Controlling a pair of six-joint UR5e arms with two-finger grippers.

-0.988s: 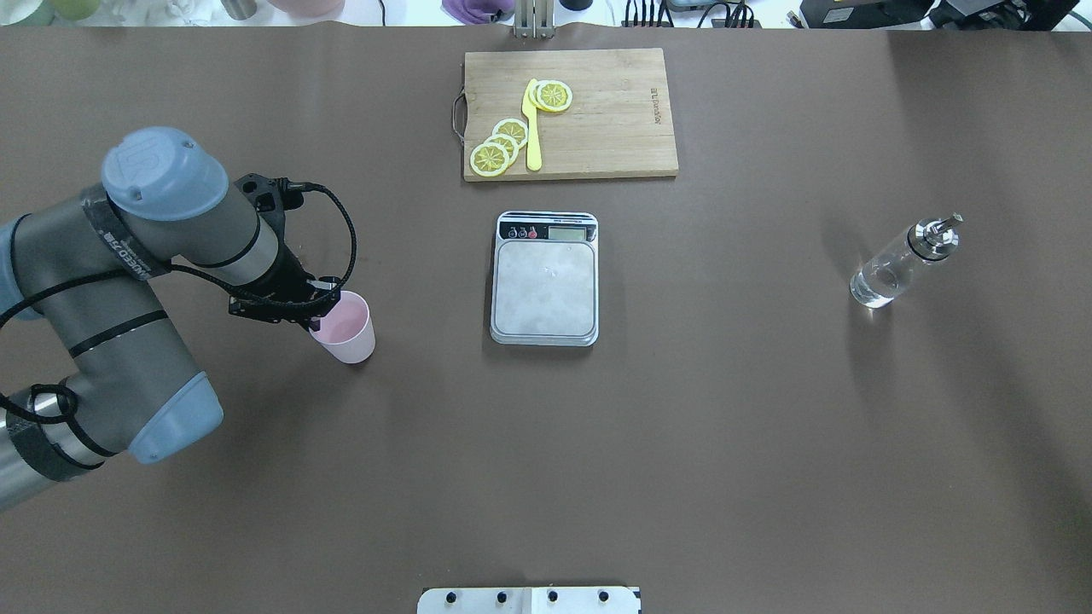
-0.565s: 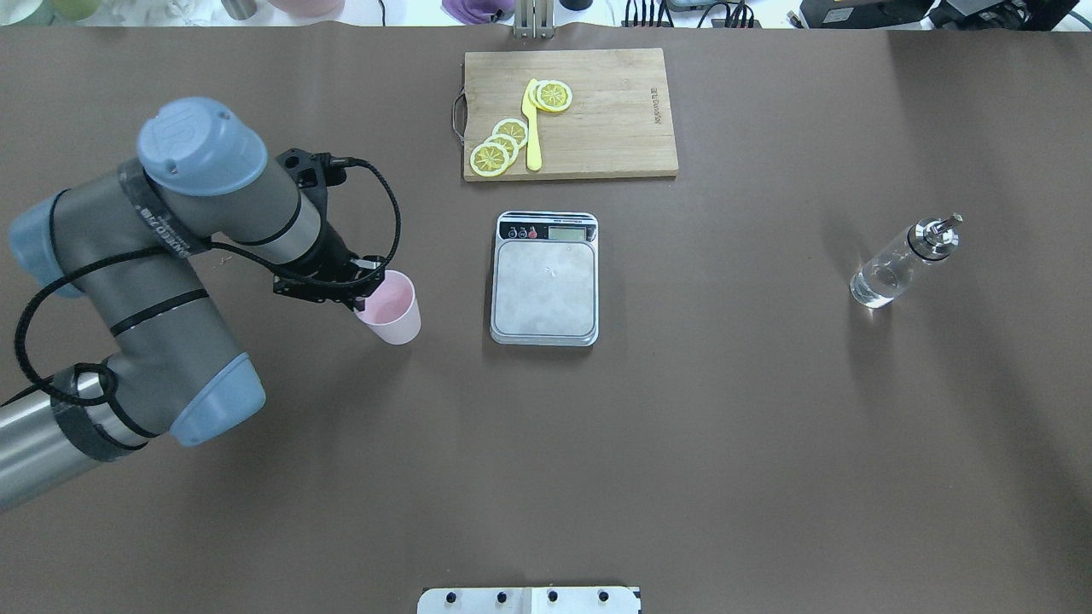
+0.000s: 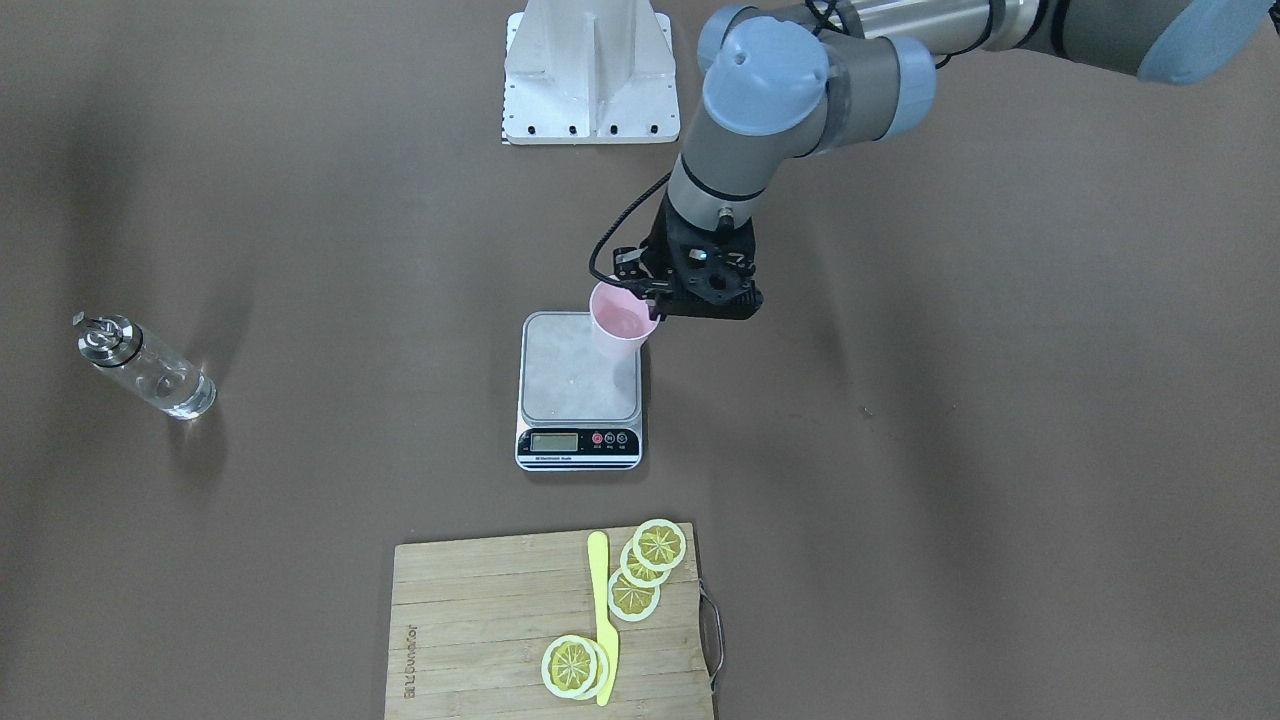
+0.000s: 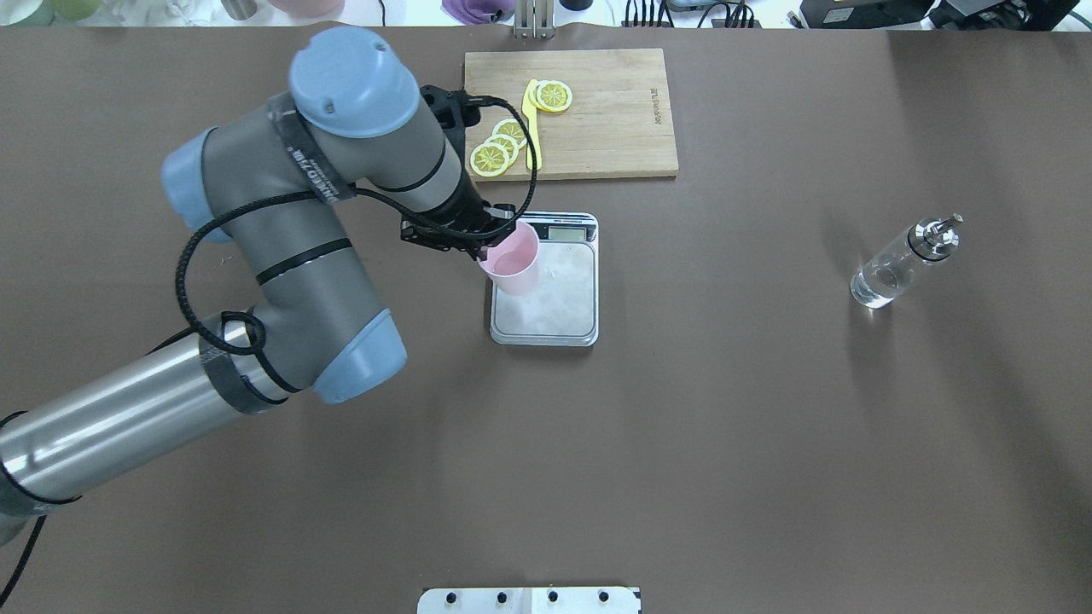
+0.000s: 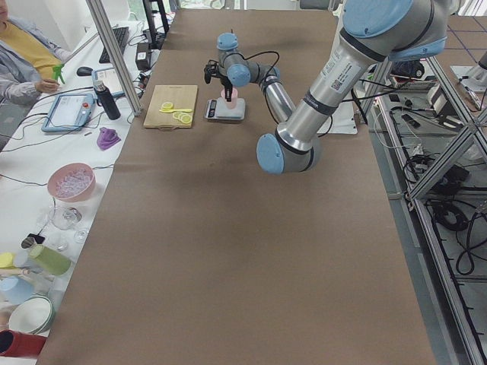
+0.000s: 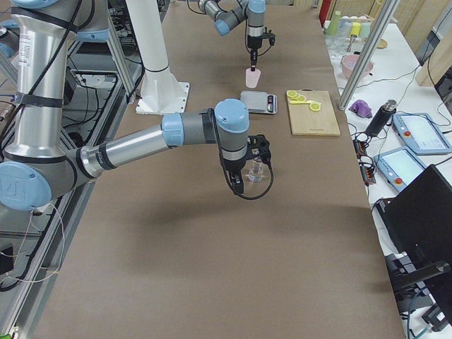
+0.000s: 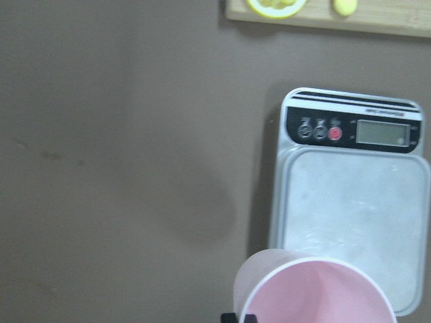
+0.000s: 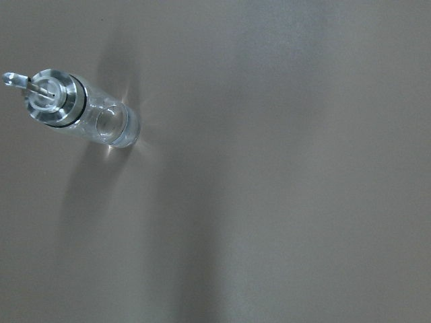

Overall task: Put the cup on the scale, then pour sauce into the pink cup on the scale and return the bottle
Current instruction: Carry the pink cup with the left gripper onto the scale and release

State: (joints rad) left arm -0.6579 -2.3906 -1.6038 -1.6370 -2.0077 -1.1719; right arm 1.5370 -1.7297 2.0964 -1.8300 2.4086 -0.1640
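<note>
L gripper [image 4: 486,249] was clamped on the rim of the pink cup [image 4: 513,264], one finger inside, one outside. The cup hung upright under the fingers, empty as far as the front view showed. It was held in the air over the scale [image 4: 559,298], above the platform edge nearest the gripper. In the side views there was a gap betw. cup base & platform. The rest of the scale lay below & just past the gripper, away from the L arm. The cutting board [image 4: 614,128] w/ lemon slices [image 4: 491,159] sat near the gripper, on its far side from the robot.

The bottle [image 4: 892,268] stood upright on the table [image 4: 725,426], well apart from the L gripper, beyond the scale. Clear sauce [image 8: 113,129] showed through the glass. R gripper [image 6: 257,152] hovered directly above the bottle; can't tell if its fingers were apart or together.
</note>
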